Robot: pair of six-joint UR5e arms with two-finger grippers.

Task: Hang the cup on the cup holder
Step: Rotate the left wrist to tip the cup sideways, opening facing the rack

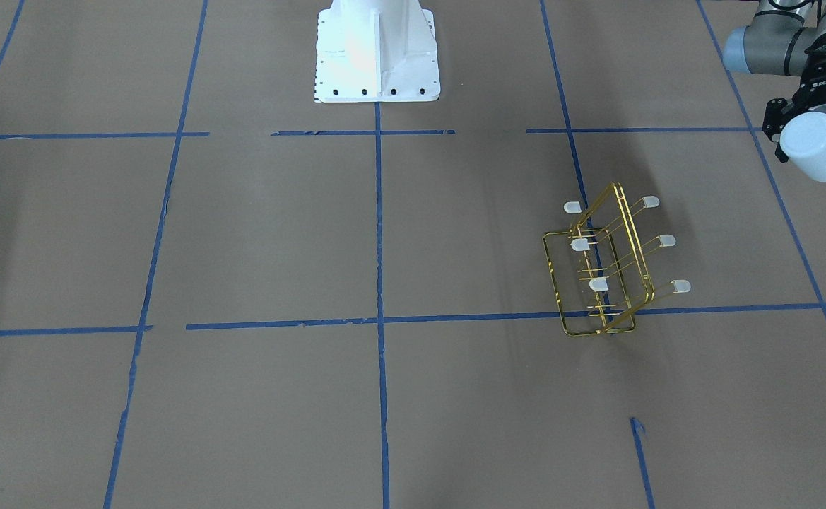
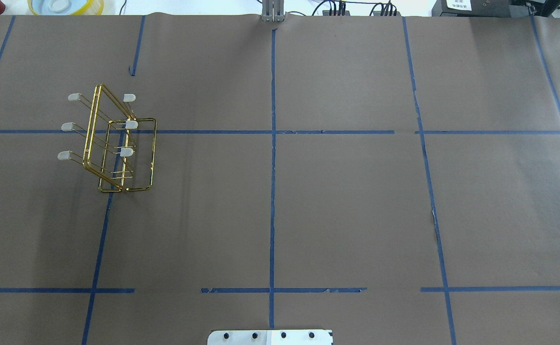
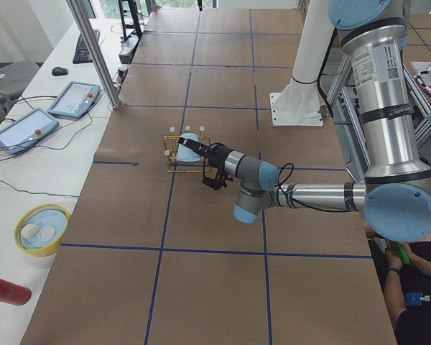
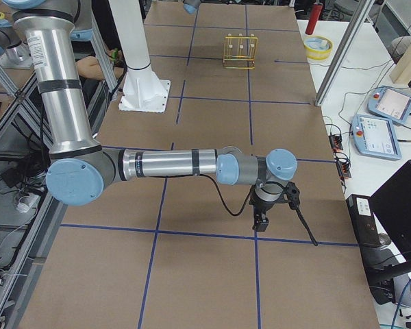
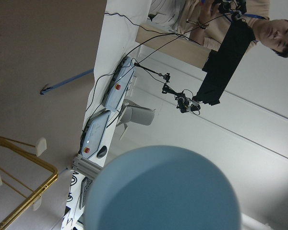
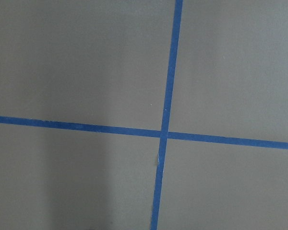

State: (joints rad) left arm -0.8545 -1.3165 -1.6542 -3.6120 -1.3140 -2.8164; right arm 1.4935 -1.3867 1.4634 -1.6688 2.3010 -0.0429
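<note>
The cup holder (image 1: 600, 268) is a gold wire rack with white-capped prongs, standing on the brown table; it also shows in the overhead view (image 2: 112, 143). My left gripper (image 1: 812, 134) is shut on the cup (image 1: 819, 161), a pale blue-white tumbler held on its side in the air. It is apart from the rack, out toward the table's left end. In the left wrist view the cup's base (image 5: 163, 191) fills the lower middle, with the rack's frame (image 5: 24, 191) at lower left. My right gripper (image 4: 260, 218) hangs low over the table far from the rack. It is open.
The robot's white base (image 1: 377, 53) stands at the table's robot side. Blue tape lines (image 6: 165, 134) grid the table. A yellow bowl (image 3: 39, 228) and a red bottle (image 3: 3, 290) sit on the side bench, with teach pendants (image 3: 75, 97) beyond.
</note>
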